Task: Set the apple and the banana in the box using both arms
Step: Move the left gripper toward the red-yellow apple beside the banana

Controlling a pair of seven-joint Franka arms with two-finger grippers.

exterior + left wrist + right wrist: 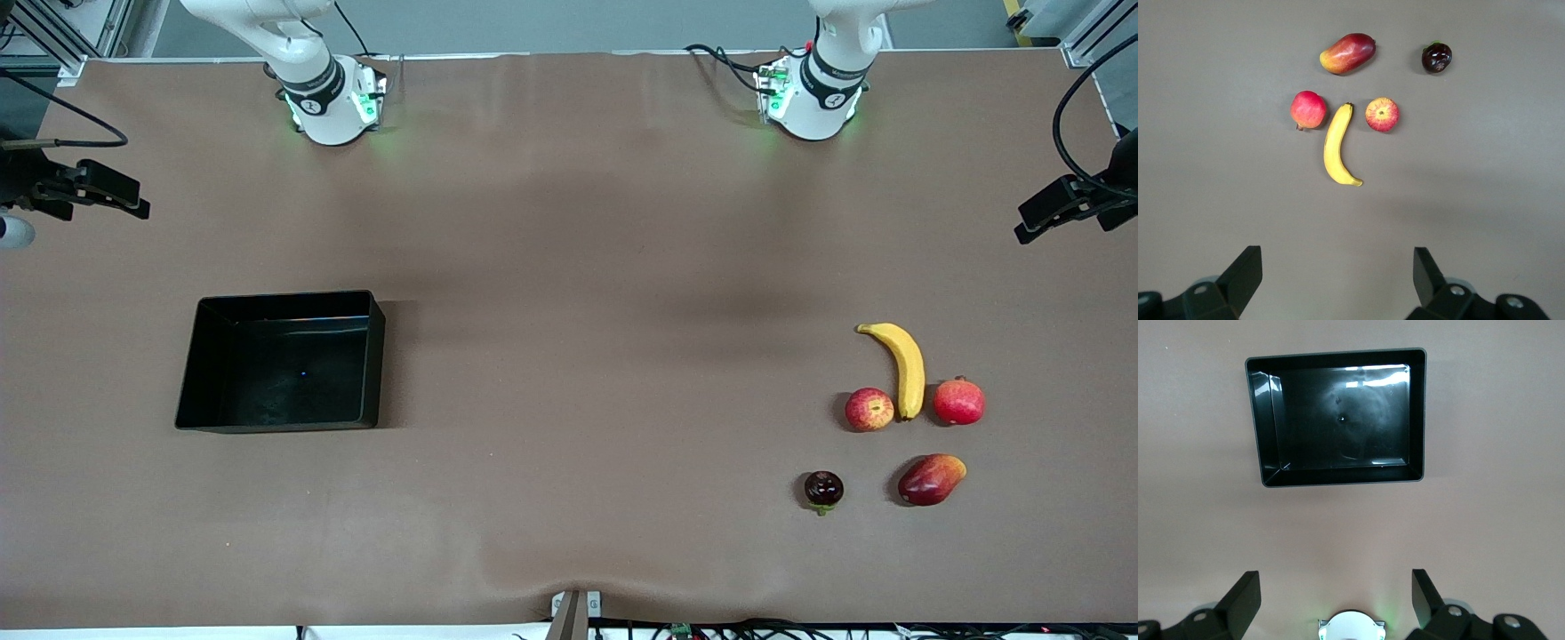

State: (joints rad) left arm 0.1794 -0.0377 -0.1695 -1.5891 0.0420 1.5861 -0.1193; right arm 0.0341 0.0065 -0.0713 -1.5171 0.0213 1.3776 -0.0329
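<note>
We see nothing placed yet: the streaky red-yellow apple (869, 410) and curved yellow banana (901, 366) lie together near the left arm's end of the table, the shallow black plastic box (281, 362) sits empty, and the left gripper (1337, 280) high over bare table near the fruit and the right gripper (1335, 601) high over bare table near the box both hang spread wide, holding nothing.

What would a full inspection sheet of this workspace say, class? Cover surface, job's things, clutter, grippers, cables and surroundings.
Surface: brown table cover, slightly rippled.
Job's things: apple and banana side by side at the left arm's end; box empty at the right arm's end.
Clutter: round red fruit, mango-like fruit, dark fruit.
Grippers: left gripper open above the fruits; right gripper open above the box.
Cables: at both arm bases.
Surroundings: metal frames and grey floor beyond the table's far corners.
</note>
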